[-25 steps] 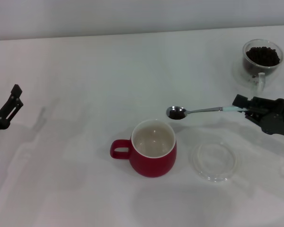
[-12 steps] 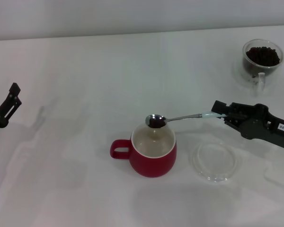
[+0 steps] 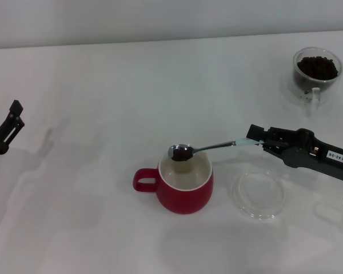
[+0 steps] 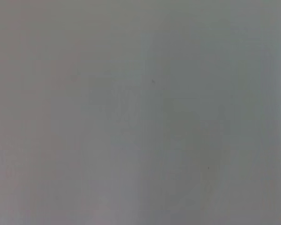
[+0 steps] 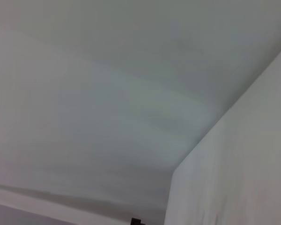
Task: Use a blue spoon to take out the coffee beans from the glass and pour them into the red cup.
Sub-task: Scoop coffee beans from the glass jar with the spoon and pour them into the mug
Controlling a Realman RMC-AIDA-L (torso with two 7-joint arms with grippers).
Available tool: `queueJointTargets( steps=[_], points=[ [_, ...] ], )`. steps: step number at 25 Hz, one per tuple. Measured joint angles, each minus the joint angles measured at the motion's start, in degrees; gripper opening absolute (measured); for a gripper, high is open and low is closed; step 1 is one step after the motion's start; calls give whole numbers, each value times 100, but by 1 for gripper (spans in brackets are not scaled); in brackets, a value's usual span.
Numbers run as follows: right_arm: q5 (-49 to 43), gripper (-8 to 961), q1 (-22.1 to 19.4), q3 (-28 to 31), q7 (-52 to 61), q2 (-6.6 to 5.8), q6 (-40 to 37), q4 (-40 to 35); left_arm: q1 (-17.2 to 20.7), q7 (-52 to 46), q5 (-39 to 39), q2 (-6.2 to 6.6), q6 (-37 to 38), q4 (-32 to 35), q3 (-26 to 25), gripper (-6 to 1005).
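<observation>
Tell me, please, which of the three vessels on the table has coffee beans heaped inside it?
The small clear glass at the far right. The red cup shows a bare cream inside, and the flat glass dish is empty.

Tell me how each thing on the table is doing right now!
blue spoon: held level by its handle, bowl over the mug's rim.
coffee beans: a few in the spoon, not yet poured.
red cup: upright, looks empty inside.
glass: upright, full of beans.
clear dish: flat, empty.
right gripper: shut on the spoon.
left gripper: parked at the table's left edge.
</observation>
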Motion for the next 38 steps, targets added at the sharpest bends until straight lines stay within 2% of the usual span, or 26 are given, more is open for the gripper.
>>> queueJointTargets(
  steps=[27, 38],
  points=[
    [-10, 150, 21, -5, -1267, -44, 26, -217, 0, 0, 18, 9, 9, 9, 8, 877],
    [-75, 150, -12, -34, -2346, -51, 5, -221, 0, 0, 20, 4, 3, 9, 33, 876]
  ],
)
